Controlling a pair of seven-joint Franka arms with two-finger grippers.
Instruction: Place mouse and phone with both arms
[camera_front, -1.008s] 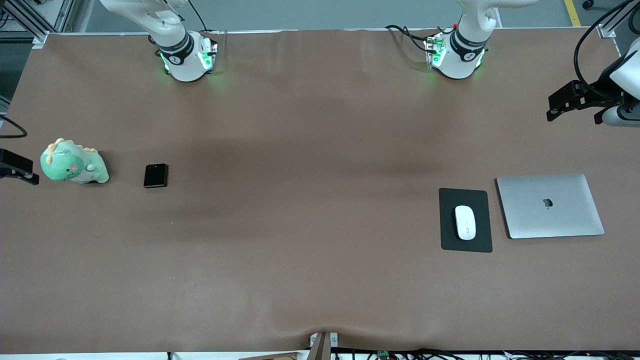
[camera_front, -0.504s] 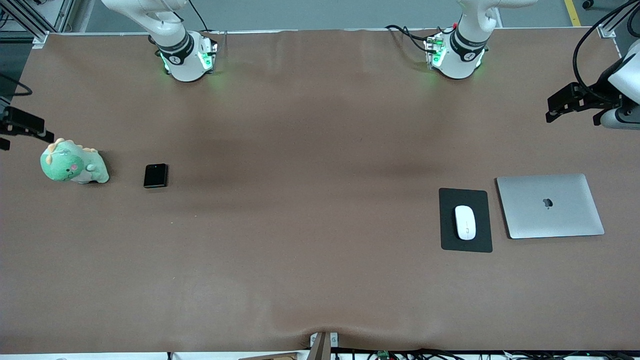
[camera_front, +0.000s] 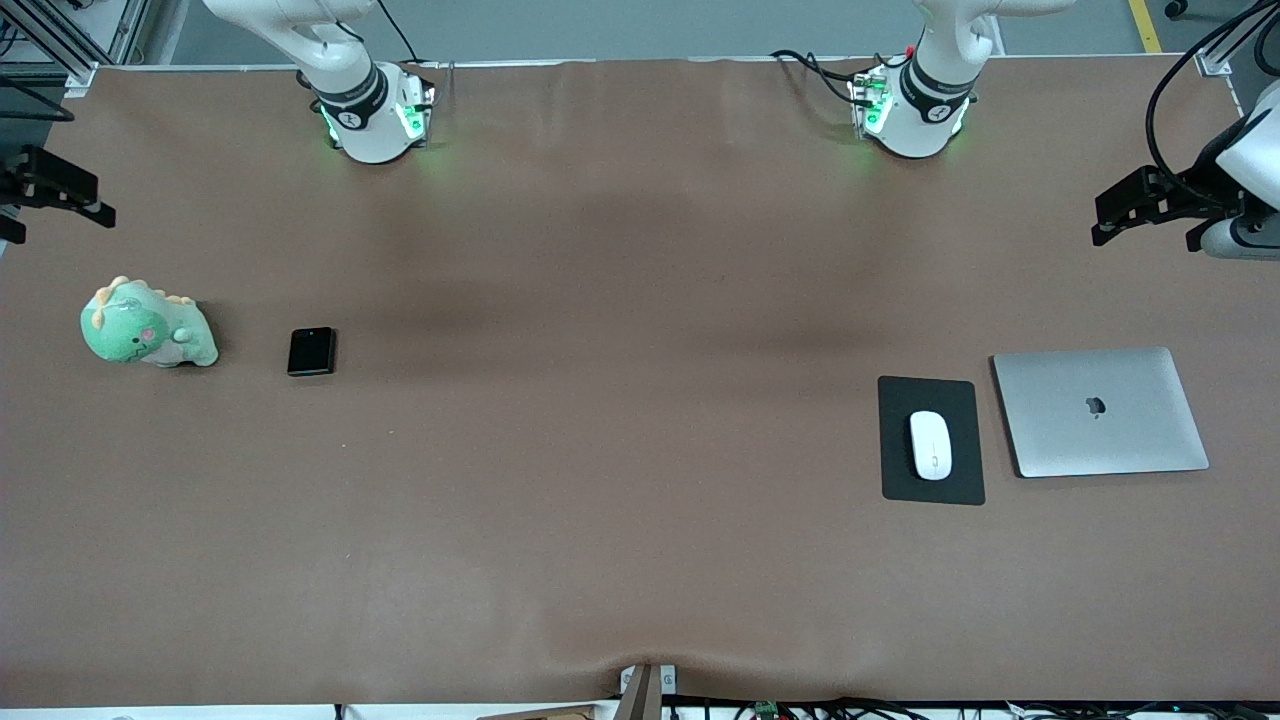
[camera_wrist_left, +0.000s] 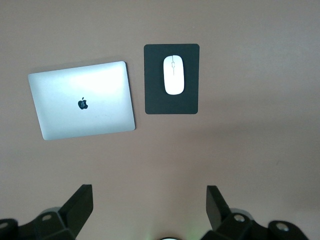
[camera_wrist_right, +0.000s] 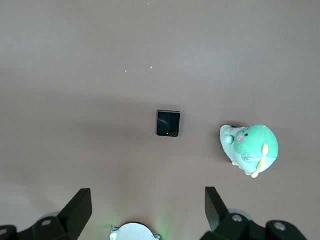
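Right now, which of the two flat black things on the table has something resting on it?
The black pad beside the laptop: the white mouse lies on it. The smaller, glossy phone by the plush dinosaur carries nothing.

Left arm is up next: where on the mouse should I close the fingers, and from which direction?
Probably from straight above: the mouse lies flat on the black pad. Close the open left gripper across its narrow width, at its long sides near mid-length. The laptop beside the pad is apart.
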